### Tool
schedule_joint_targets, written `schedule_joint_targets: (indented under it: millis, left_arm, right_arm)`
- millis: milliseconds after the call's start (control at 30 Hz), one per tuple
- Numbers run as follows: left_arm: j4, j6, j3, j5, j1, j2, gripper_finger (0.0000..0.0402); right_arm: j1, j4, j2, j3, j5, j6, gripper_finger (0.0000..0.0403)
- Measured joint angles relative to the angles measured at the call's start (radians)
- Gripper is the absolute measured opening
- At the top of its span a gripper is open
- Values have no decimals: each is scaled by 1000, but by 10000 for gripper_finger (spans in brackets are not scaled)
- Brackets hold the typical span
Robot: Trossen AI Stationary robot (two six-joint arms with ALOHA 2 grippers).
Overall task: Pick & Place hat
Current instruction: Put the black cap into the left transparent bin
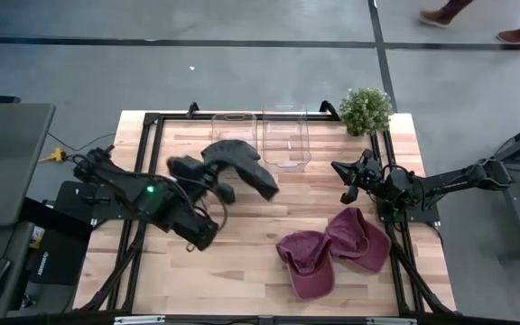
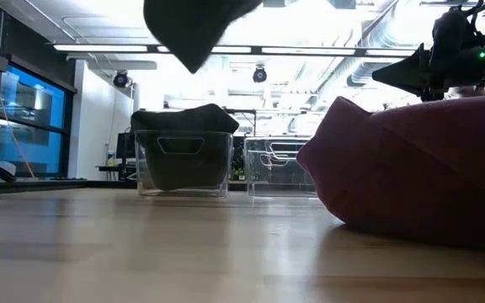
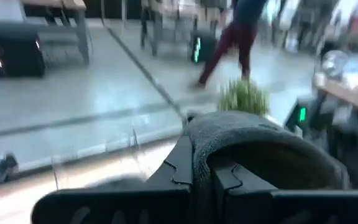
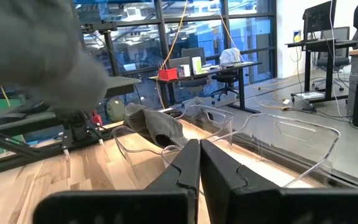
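My left gripper (image 1: 224, 185) is shut on a dark grey hat (image 1: 242, 164), held in the air just in front of the left of two clear bins (image 1: 235, 126) at the table's far edge. In the low view the hat (image 2: 196, 25) hangs high above the tabletop. Another dark grey hat (image 4: 154, 127) lies in that left bin; the right bin (image 1: 286, 135) looks empty. Two maroon hats (image 1: 310, 262) (image 1: 359, 239) lie on the table at the near right. My right gripper (image 1: 344, 185) is shut and empty, above the table beyond the maroon hats. My left gripper pinches the grey hat's edge (image 3: 199, 155) between its two fingers; one finger (image 3: 232, 180) seems to lie inside the hollow crown and the other outside. The hat is lifted clear of the table and extends beyond the fingers toward the table's right.
A small potted plant (image 1: 366, 110) stands at the far right corner. A black frame (image 1: 152, 122) runs around the tabletop. Bare wood (image 1: 242, 262) lies near the middle and near left. A person's legs (image 1: 477, 13) cross the floor beyond the table.
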State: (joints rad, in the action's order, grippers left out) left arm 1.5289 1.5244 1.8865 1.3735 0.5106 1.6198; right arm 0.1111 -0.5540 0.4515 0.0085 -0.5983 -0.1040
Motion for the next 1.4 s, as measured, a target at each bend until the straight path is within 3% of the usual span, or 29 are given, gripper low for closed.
schedule_joint_targets:
  millis: [167,833,1033,1400]
  left_arm:
    - [45,121,-14,174,-12,-36,0]
    - [42,159,-16,190,-290,-59,0]
    - [40,255,-139,198,-364,-69,0]
    - [-36,590,-356,190,-368,-82,0]
  right_arm:
    - [0,0,0,0,0,0,9]
    - [0,0,0,0,0,0,9]
    - [0,0,0,0,0,0,5]
    - [0,0,0,0,0,0,8]
